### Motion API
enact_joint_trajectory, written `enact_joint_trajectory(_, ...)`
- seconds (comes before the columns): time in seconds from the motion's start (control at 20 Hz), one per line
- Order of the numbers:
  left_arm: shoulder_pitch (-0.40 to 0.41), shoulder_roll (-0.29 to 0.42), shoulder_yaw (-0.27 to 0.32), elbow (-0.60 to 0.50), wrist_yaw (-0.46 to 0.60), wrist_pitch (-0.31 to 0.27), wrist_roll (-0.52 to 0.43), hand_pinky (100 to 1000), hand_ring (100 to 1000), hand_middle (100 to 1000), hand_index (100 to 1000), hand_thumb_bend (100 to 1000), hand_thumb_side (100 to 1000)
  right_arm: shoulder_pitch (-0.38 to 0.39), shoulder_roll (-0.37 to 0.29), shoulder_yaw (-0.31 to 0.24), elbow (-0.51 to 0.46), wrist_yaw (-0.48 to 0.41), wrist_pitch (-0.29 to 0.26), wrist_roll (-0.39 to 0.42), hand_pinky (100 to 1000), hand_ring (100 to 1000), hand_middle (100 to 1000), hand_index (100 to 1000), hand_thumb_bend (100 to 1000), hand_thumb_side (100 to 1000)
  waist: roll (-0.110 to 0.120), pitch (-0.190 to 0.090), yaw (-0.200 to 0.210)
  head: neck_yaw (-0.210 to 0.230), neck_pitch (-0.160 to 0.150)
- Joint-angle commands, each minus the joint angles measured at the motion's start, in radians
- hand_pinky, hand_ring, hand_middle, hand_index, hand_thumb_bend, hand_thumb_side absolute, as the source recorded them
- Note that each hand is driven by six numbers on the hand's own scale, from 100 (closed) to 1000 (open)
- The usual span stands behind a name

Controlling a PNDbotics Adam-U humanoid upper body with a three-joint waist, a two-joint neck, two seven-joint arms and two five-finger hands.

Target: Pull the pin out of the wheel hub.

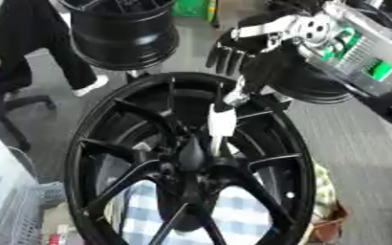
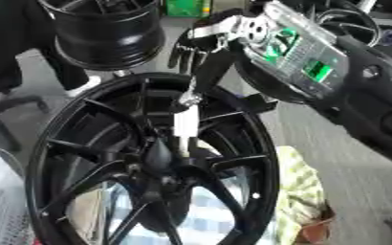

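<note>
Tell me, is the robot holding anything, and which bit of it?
No. The right hand is open by the top end of a white pin, which points down toward the middle of the black wheel. No left hand shows.

Several black wheels: one hub (image 1: 191,162) near, at centre, a second rim (image 1: 124,31) far left, and more behind the hand. One white pin (image 1: 221,122) stands just right of the near hub's centre. One robot hand (image 1: 249,52) reaches in from the far right. One checked cloth (image 1: 233,215) lies behind the spokes.
</note>
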Motion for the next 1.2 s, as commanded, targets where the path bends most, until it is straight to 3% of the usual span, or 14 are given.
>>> enact_joint_trajectory(0.05, -0.007, 0.008, 0.004, -0.011, -0.001, 0.003, 0.001, 773, 763, 652, 816, 100, 573, -0.007, -0.024, -0.008, -0.018, -0.015, 0.094, 0.1, 781, 762, 714, 812, 572, 204, 0.006, -0.013, 0.001, -0.004, 0.003)
enact_joint_trajectory(0.7, -0.009, 0.001, 0.003, -0.011, 0.0, 0.006, 0.002, 774, 763, 651, 816, 100, 571, 0.033, -0.01, -0.002, -0.006, -0.029, 0.084, 0.107, 783, 761, 715, 806, 532, 100, 0.01, -0.008, 0.005, -0.009, -0.004)
enact_joint_trajectory(1.2, -0.007, -0.009, 0.003, -0.011, -0.001, 0.009, 0.001, 776, 763, 650, 816, 100, 589, 0.061, 0.015, -0.004, 0.031, -0.019, 0.064, 0.094, 781, 759, 714, 800, 525, 102, 0.011, -0.001, 0.009, -0.009, -0.012)
